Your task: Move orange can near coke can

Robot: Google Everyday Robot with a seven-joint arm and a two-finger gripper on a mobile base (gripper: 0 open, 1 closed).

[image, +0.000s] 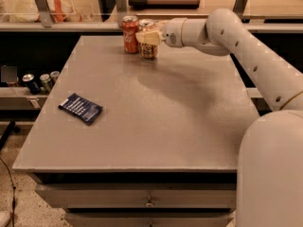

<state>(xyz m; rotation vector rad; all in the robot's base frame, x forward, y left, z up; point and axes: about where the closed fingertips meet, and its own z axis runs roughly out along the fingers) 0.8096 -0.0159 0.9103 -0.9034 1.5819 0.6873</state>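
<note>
The coke can [130, 34], red with white script, stands upright at the table's far edge, left of centre. The orange can [148, 48], golden-tan with dark script, stands right beside it on its right, its base on or just above the tabletop. My gripper [147, 36] reaches in from the right on the white arm and is shut on the orange can's upper half, with one pale finger [149, 37] across the can's front.
A dark blue snack packet [80, 108] lies flat on the grey table [156, 108] at the left. Several cans [40, 82] stand on a lower shelf beyond the left edge. A glass-fronted counter [71, 8] runs behind the table.
</note>
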